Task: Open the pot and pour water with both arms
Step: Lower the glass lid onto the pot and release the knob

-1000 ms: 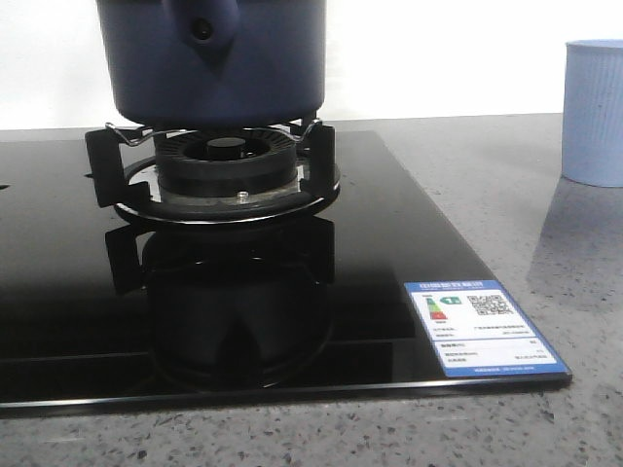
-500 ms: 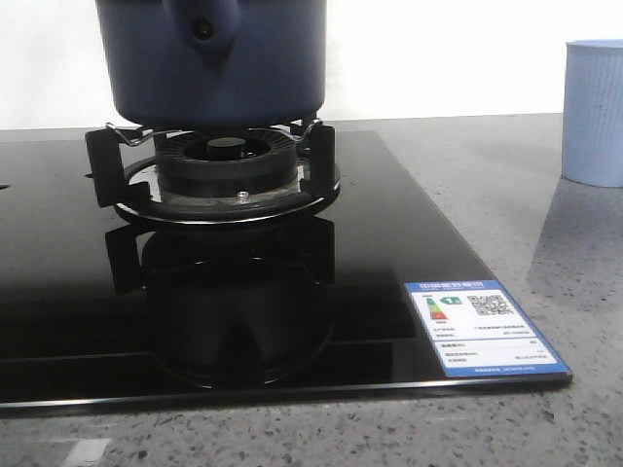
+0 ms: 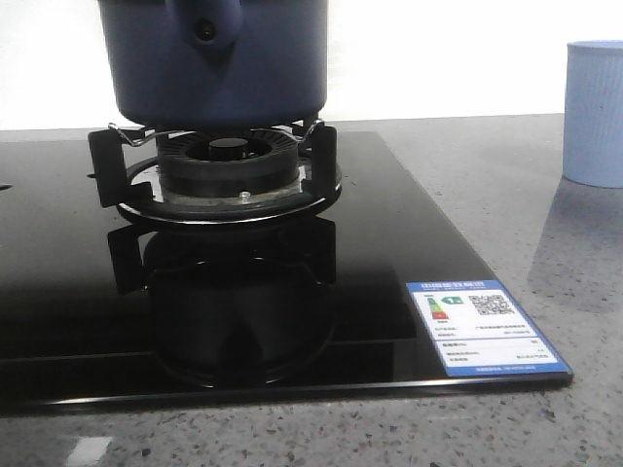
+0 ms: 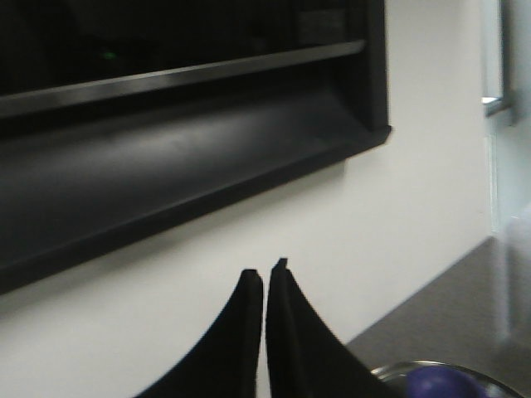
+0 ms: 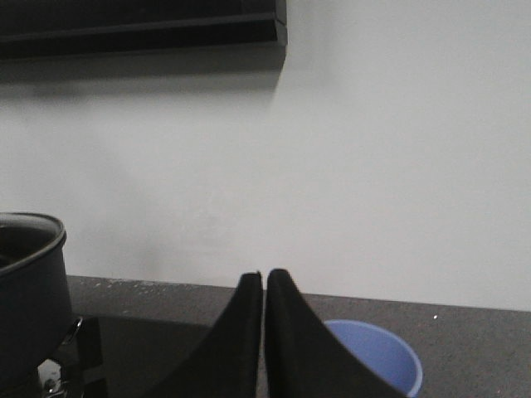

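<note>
The dark navy pot [image 3: 219, 58] stands on the burner's pan support [image 3: 224, 170], its handle stub with a round hole [image 3: 204, 29] facing me; its top is cut off in the front view. Neither gripper shows in the front view. My left gripper [image 4: 265, 278] is shut and empty, up in the air before the white wall; a metal-rimmed round lid with a blue-purple knob [image 4: 440, 383] shows just beside its fingers. My right gripper [image 5: 265, 278] is shut and empty, with the pot [image 5: 29, 298] off to one side and apart from it.
A pale blue ribbed cup [image 3: 594, 112] stands on the grey counter right of the black glass hob [image 3: 409, 233]; it also shows past the right fingers [image 5: 377, 352]. A label sticks on the hob's front right corner [image 3: 487, 326]. A black range hood [image 4: 166, 133] hangs on the wall.
The pot and burner sit a few pixels further right in the front view. A pale reflection has appeared on the counter's front left edge.
</note>
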